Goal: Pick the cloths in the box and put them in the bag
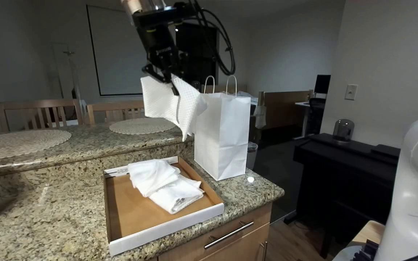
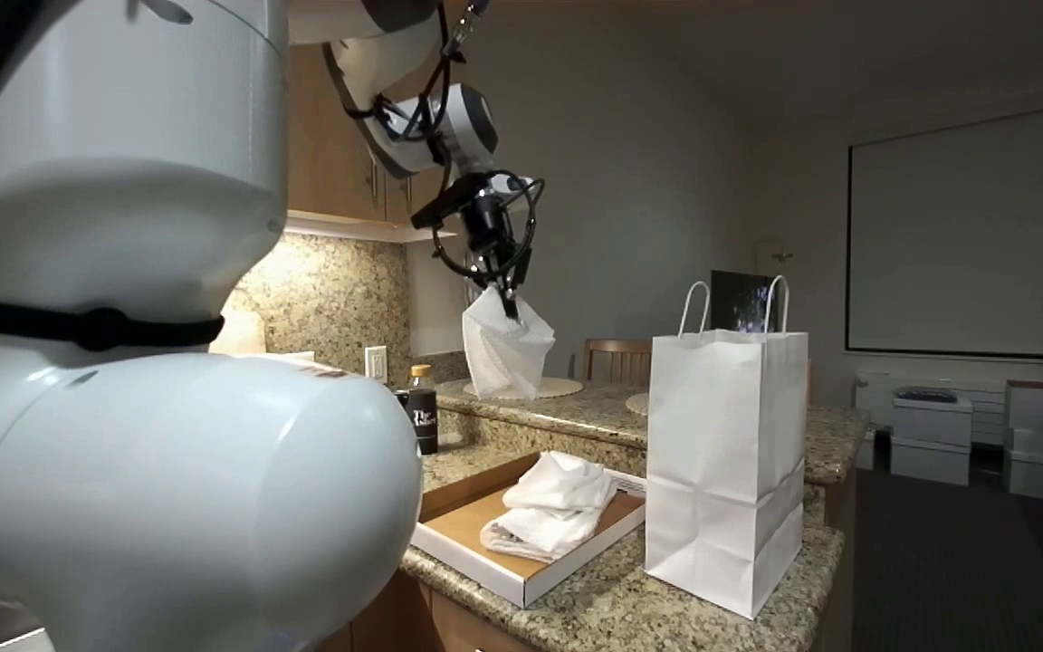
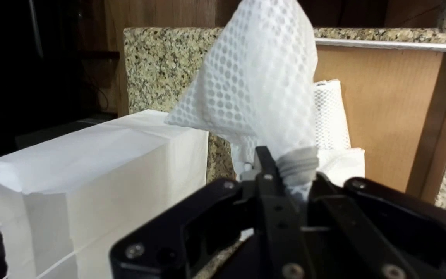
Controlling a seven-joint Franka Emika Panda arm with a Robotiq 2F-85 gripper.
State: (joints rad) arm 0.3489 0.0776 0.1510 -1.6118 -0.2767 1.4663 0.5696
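My gripper is shut on a white textured cloth [image 1: 160,99], which hangs from the fingers [image 1: 175,86] in the air above the box's far side. The held cloth [image 2: 508,353] and gripper [image 2: 509,306] also show in an exterior view. In the wrist view, the cloth [image 3: 269,77] bunches between the fingertips [image 3: 292,170]. More white cloths [image 1: 178,194] lie folded and heaped in the shallow cardboard box [image 1: 169,232]; they also show in the wrist view [image 3: 331,116]. The white paper bag [image 1: 223,141] stands upright beside the box, handles up. The bag's inside is hidden in both exterior views.
The granite counter [image 1: 60,217] carries box and bag; the bag stands near its end. A raised ledge [image 1: 93,143] with round woven placemats [image 1: 142,125] runs behind. A dark bottle [image 2: 425,418] stands beyond the box. The bag's loop handles [image 2: 695,303] stick up.
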